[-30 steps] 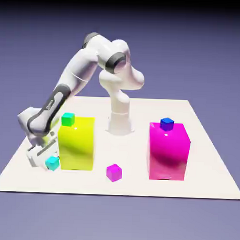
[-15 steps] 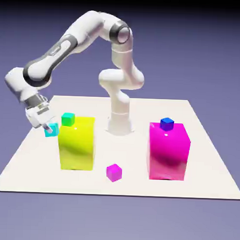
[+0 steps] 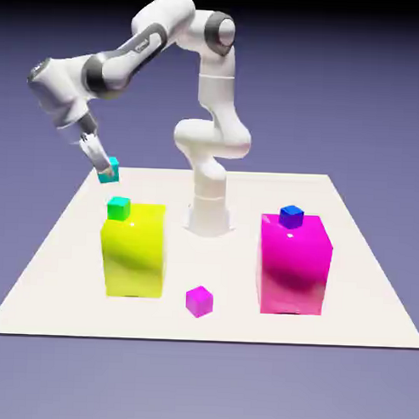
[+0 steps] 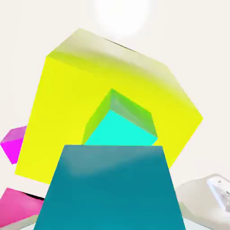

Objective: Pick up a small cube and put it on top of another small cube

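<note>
While clamped on the cyan cube [image 3: 111, 169], tool [image 3: 105, 170] in open air above green cube [image 3: 118, 208]

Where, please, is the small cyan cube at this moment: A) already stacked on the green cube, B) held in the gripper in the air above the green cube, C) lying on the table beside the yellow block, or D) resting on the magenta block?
B: the gripper holds the small cyan cube in the air, above the green cube on the yellow block, with a clear gap between them.
</note>
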Robot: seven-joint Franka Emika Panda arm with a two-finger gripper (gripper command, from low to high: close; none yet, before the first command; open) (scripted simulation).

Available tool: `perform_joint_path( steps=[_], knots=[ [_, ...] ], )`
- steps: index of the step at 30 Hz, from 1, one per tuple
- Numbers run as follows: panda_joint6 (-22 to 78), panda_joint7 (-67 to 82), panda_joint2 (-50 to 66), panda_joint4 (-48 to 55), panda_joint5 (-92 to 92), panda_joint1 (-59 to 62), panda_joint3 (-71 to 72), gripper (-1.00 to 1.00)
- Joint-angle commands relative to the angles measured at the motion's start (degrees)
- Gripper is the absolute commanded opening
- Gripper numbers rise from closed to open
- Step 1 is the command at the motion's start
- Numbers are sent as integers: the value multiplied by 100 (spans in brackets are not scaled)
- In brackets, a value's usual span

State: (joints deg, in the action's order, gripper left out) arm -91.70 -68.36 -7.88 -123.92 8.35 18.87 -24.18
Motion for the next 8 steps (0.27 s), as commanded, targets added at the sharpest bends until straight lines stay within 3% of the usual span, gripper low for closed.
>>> perform_joint_path(
  steps=[1,4,5,8],
  knots=[
    [-204,13,-2,-208,0,-9,12,-100],
    [-784,50,-8,-792,32,-32,44,-100],
    [-784,50,-8,-792,32,-32,44,100],
    [-372,23,-4,-377,9,-16,21,100]
  ],
)
